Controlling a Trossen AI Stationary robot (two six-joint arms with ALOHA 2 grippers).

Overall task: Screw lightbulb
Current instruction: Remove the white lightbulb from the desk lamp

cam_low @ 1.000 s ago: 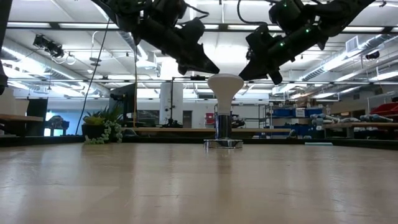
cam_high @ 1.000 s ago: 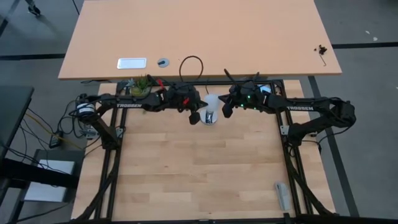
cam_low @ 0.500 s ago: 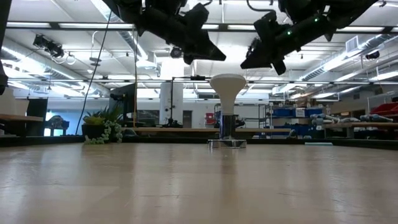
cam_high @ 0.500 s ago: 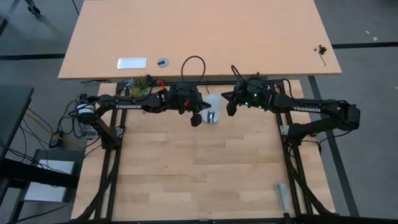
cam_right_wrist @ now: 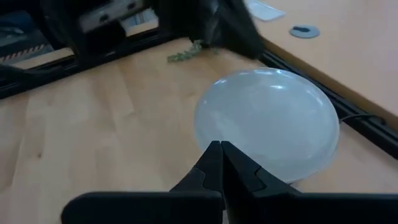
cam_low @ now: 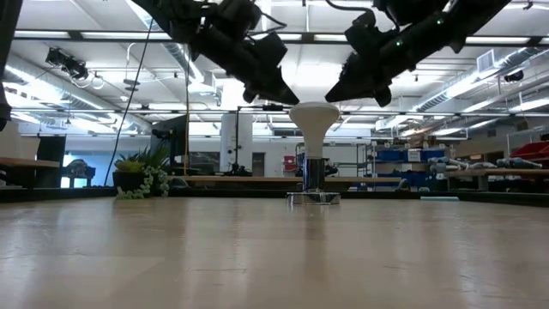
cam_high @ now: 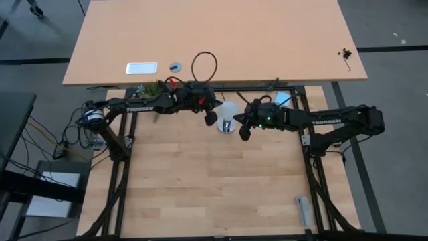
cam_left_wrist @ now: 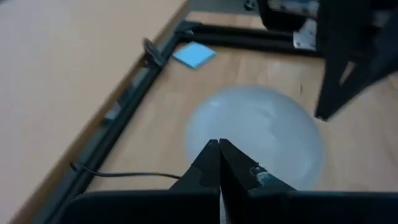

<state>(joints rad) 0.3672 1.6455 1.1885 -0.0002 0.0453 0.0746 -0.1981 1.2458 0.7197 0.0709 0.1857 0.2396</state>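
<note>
The wooden table (cam_high: 200,194) carried the lightbulb (cam_low: 313,124) near its far edge, long axis upright, globe on top, narrow base down in a silver socket disc (cam_low: 313,198). The left gripper (cam_high: 210,119) and right gripper (cam_high: 245,131) flanked it above, fingers pressed together, holding nothing.

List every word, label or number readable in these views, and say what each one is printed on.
"TROSSEN" on the right arm's forearm, in the high view.
Light lettering on the left arm's forearm: too small to read for sure.
White plate on the far desk: nothing readable on it.
Lightbulb, blue note, and signs in the room behind: no legible text.
</note>
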